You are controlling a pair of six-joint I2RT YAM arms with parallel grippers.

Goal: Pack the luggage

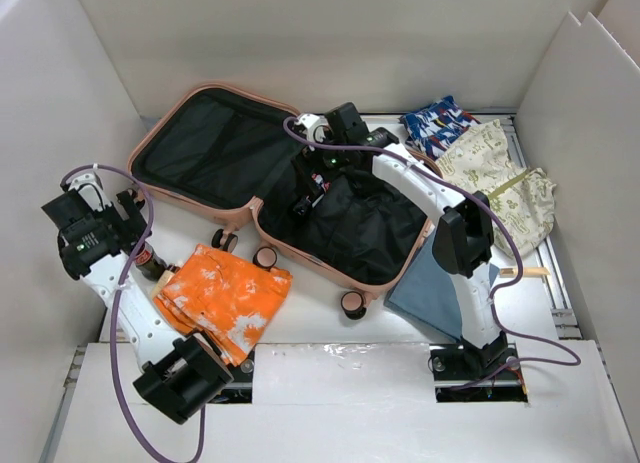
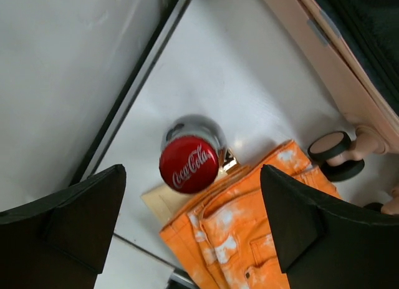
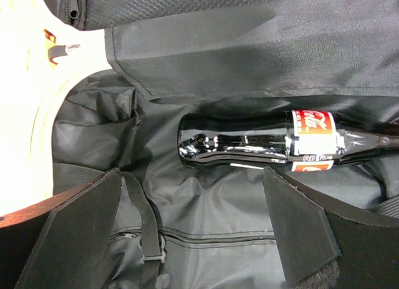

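Left gripper, jaws spread like those of right gripper, hovers over upright red-capped cola bottle at eight o'clock of salmon-pink hard-shell suitcase; should descend centred.

The middle of the white table is being taken up by the salmon-pink hard-shell suitcase, which is being kept open flat, with one half toward the left rear and the other toward the right front. A dark glass cola bottle is being held on its side inside the right half, near the hinge. In front of the left half, near the wheels, folded orange-and-white denim trousers are being borne by the table. A red-capped cola bottle is being kept upright just beside their left edge. Behind the right half a blue patterned cloth is being carried. A cream printed fabric piece is being carried to its right, and nearer than both, a folded blue-grey cloth.
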